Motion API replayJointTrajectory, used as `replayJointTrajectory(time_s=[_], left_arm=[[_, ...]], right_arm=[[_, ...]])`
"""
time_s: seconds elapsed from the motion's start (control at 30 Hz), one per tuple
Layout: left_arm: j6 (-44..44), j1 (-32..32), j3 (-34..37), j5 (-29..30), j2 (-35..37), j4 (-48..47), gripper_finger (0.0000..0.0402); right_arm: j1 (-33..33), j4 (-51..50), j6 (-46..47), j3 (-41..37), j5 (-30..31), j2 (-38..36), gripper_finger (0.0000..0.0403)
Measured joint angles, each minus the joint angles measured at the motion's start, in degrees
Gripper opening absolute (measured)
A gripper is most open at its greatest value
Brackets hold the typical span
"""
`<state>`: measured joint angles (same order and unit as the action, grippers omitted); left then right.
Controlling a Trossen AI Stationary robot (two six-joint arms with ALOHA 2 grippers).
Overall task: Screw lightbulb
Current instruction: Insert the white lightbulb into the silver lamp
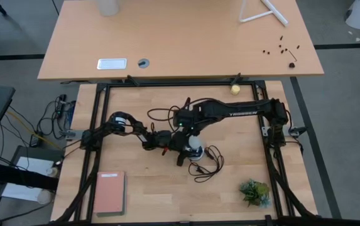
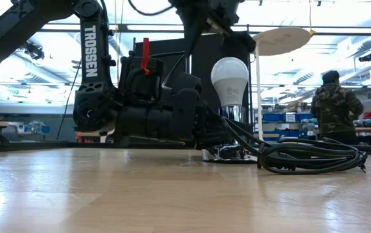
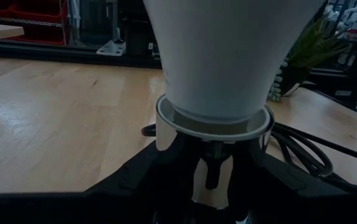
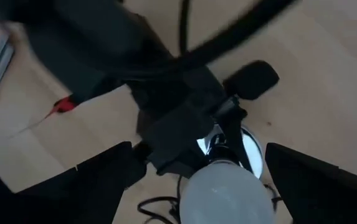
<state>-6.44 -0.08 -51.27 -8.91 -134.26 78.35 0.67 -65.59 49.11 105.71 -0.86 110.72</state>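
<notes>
A coiled black cord (image 2: 314, 157) lies just beside the silver socket (image 2: 227, 153) near mid-table. The lightbulb (image 2: 229, 80), white and frosted, stands upright in it, dome up. Left gripper (image 3: 212, 186) clamps the socket; right gripper (image 4: 197, 165) hangs spread open above the bulb.

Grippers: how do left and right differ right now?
The left gripper lies low along the table; the right gripper points down from above. The left gripper clamps the socket; the right gripper is open, its fingers spread over the bulb, holding nothing. Both meet at the bulb standing in its socket.
</notes>
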Motion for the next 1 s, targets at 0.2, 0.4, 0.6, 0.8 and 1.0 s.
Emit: replayJointTrajectory(time_s=[0.2, 0.4, 0.6, 0.8, 1.0], left_arm=[[0.04, 0.0, 0.02, 0.0, 0.0, 0.0, 0.0189], [0.17, 0.0, 0.09, -0.04, 0.0, 0.0, 0.0189], [0.2, 0.0, 0.11, -0.25, 0.0, 0.01, 0.0189], [0.2, 0.0, 0.13, -0.26, 0.0, 0.04, 0.0189], [0.17, 0.0, 0.17, 0.07, -0.02, 0.52, 0.0189]], right_arm=[[0.0, -4.1, -13.31, 4.59, -0.07, 0.07, 0.0378], [0.79, -6.51, -33.57, 6.9, -0.17, 0.09, 0.0378], [3.47, -8.12, -63.03, 6.95, -0.45, 0.39, 0.0378], [5.57, -11.57, -77.69, 5.9, 2.9, 0.7, 0.0377], [6.29, -11.9, -88.72, 3.9, 5.38, 0.7, 0.0375]])
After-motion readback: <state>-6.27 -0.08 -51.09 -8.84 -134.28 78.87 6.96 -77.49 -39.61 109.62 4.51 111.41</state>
